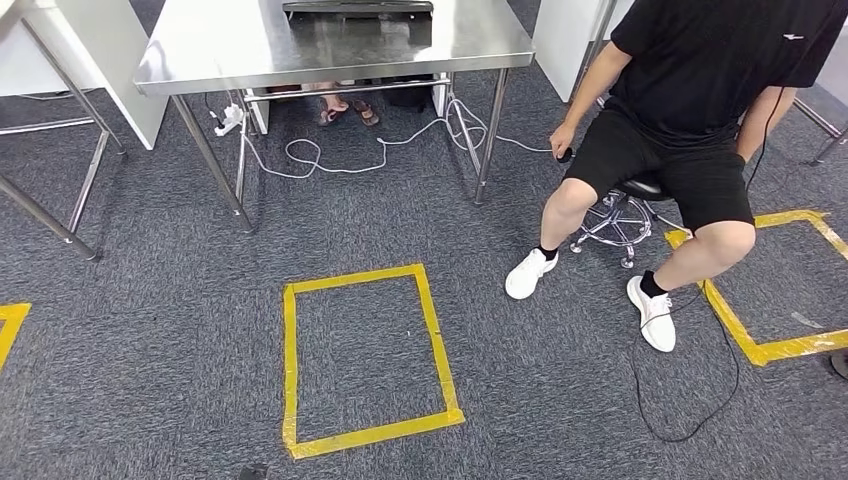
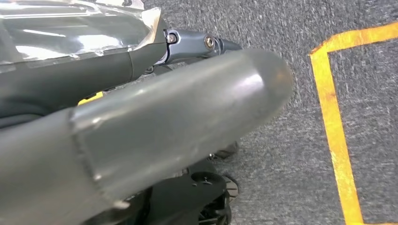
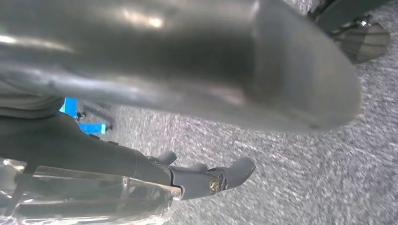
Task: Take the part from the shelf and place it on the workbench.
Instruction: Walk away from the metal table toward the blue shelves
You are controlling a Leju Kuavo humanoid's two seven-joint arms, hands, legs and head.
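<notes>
Head view: one stainless steel desk across the upper middle of the frame, with part of a second steel-legged desk at the upper left edge. Grey carpet floor. Three yellow tape rectangles on the floor: one full yellow tape rectangle at lower centre, a partial yellow tape outline at right, and a yellow tape corner at the left edge. One person in black shirt and shorts sits on a chrome wheeled stool at upper right, two white sneakers on the carpet. One white cable loops under the desk; one thin black cable runs on the floor at lower right. A pair of sandalled feet shows beneath the desk.

Left wrist view: left hand with thick grey thumb across the frame, dark fingers stretched out, holding nothing, above carpet and yellow tape.

Right wrist view: right hand with fingers loosely extended, nothing in them, over carpet.

The part and shelf cannot be made out.
</notes>
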